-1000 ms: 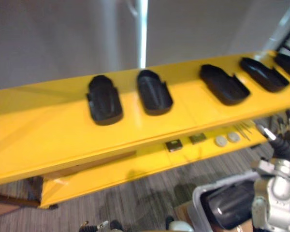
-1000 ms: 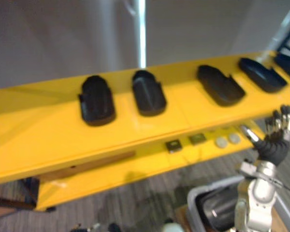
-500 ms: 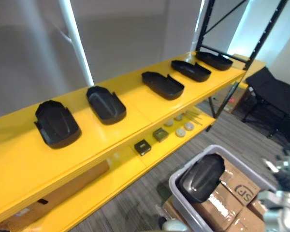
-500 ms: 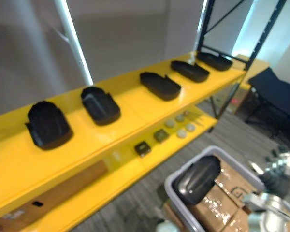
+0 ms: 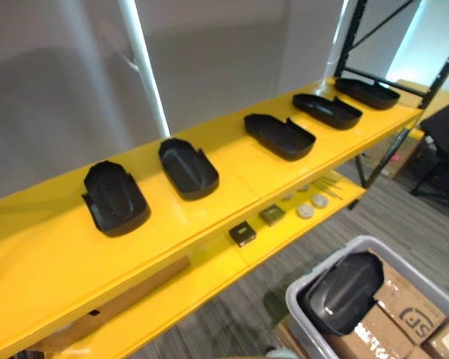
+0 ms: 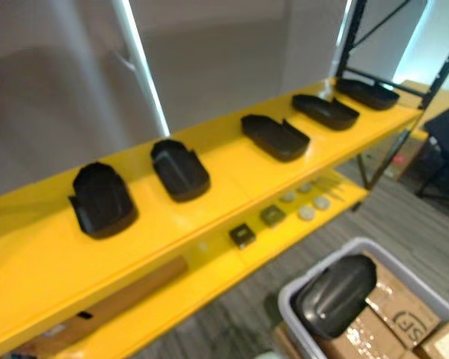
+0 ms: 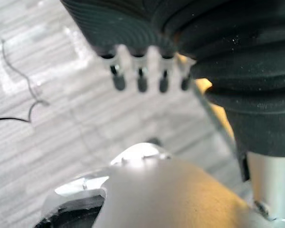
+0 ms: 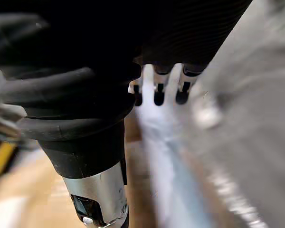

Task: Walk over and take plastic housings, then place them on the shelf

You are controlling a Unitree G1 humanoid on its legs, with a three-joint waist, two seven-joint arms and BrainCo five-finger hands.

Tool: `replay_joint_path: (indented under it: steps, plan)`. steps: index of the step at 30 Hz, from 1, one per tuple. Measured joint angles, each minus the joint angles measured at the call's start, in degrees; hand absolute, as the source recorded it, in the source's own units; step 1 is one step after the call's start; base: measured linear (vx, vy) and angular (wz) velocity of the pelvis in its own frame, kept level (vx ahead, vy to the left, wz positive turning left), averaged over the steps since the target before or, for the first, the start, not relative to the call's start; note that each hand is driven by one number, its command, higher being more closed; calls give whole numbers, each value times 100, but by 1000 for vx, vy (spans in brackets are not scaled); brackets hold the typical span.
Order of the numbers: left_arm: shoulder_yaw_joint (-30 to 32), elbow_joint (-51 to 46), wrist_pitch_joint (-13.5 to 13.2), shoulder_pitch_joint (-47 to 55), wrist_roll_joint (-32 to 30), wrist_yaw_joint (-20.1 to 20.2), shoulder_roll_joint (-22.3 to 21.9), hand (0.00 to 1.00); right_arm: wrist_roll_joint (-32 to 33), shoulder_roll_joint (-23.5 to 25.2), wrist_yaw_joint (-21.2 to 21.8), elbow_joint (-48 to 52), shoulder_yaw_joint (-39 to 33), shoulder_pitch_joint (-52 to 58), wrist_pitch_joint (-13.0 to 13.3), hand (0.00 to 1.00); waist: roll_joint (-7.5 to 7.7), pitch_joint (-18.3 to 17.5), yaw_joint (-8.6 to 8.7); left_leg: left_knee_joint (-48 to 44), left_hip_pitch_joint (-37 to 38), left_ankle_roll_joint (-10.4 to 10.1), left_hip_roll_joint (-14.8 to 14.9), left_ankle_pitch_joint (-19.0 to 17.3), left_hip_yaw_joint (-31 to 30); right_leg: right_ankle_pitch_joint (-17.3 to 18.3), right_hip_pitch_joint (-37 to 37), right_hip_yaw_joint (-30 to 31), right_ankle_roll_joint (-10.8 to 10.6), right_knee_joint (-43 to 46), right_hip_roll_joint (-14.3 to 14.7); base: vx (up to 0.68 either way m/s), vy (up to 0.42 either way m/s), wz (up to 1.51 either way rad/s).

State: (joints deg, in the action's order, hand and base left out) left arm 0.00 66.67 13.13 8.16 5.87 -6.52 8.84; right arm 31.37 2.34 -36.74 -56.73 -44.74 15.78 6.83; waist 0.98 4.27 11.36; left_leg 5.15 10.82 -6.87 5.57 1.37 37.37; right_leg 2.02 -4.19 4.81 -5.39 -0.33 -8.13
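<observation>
Several black plastic housings lie in a row, hollow side up, on the top board of the yellow shelf (image 5: 232,191): the nearest housing (image 5: 116,198), a second housing (image 5: 188,168), a third housing (image 5: 279,136), and more toward the far end. One more black housing (image 5: 343,293) rests dome up in a grey bin (image 5: 293,298) at the lower right. My left hand (image 7: 141,80) hangs over the grey floor, fingers straight, holding nothing. My right hand (image 8: 158,92) also has straight fingers and holds nothing.
The lower shelf board holds small dark blocks (image 5: 242,234) and round discs (image 5: 305,212). Cardboard boxes (image 5: 404,307) lie in the bin beside the housing. A black rack upright (image 5: 352,37) stands at the shelf's far end, and a white pole (image 5: 146,71) rises behind it.
The camera has swung, so the shelf and bin sit differently in the picture. My right hand, raised at the lower right before, has dropped out of the head views. The housings have not moved.
</observation>
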Motion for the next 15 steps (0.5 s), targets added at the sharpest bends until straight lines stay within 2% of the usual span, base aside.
replay_joint_path:
  steps: [4, 6, 7, 8, 9, 10, 11, 12, 13, 14, 15]
  plan:
    - [-14, 0, -3, -135, -158, 43, 8, 0, -5, 35, 53, -1, 282, -118, 324, 0, 41, 13, -115, 1, 1, 28, -81, -58, 5, 42, 4, 2, -46, -5, -87, -29, 8, 0]
    - [-13, -2, 14, -136, -192, 66, 17, 0, -12, -2, 54, 26, 453, -227, 464, 0, 82, 2, -135, -32, 20, -37, -83, -134, 83, 44, 41, 86, -43, -5, -83, -14, 5, -25]
    - [2, -2, 58, -124, -192, 67, 74, 0, -84, 3, 56, 102, 541, -327, 486, 0, 174, -9, -138, -240, -14, -134, -51, -227, 132, 7, 134, 279, -95, -7, -74, 18, -24, -91]
    - [165, -6, 67, -86, -162, 53, 104, 0, -195, 29, 65, 204, 627, -468, 517, 0, 301, 8, -211, -1191, -297, 18, 190, -598, -339, -62, 288, 659, -166, 15, -22, 18, -56, -120]
    - [234, -20, 61, -75, -120, 45, 83, 0, -271, 0, 80, 255, 723, -522, 549, 0, 291, 34, -242, -1703, -480, 154, 362, -836, -707, -101, 370, 854, -134, 70, 87, 15, -89, -162]
    - [255, -22, 50, -66, 65, 31, 64, 0, -478, -122, 116, 359, 914, -546, 620, 0, 212, 124, -296, -2594, -753, 256, 646, -1303, -1303, -123, 447, 1221, -147, 176, 324, 17, -8, -167]
    - [262, -21, -16, -65, 292, -25, 7, 0, -654, -331, 174, 362, 1038, -578, 648, 0, 91, 201, -345, -3134, -906, 307, 760, -1771, -1950, -171, 440, 1577, -140, 180, 529, -21, 135, -184]
    - [262, -42, -90, -14, 465, -82, -58, 0, -766, -463, 213, 361, 1121, -626, 650, 0, -27, 236, -398, -3279, -890, 314, 781, -2049, -2318, -214, 520, 1801, -186, 182, 661, -53, 221, -158]
    - [261, -50, -161, 3, 575, -130, -125, 0, -847, -565, 292, 371, 1169, -640, 649, 0, -115, 224, -426, -3246, -865, 187, 776, -2238, -2561, -255, 614, 1947, -226, 183, 761, -113, 251, -110]
    - [230, -57, -209, -4, 642, -157, -113, 0, -938, -618, 332, 399, 1168, -687, 649, 0, -175, 240, -409, -3120, -866, 81, 767, -2415, -2552, -322, 726, 1976, -298, 189, 808, -151, 229, -72]
    - [221, -125, -320, -36, 729, -207, -27, 0, -990, -498, 382, 370, 1180, -691, 618, 0, -70, 309, -448, -3010, -886, -6, 667, -2528, -2443, -442, 912, 1892, -458, 307, 741, -117, 177, -40]
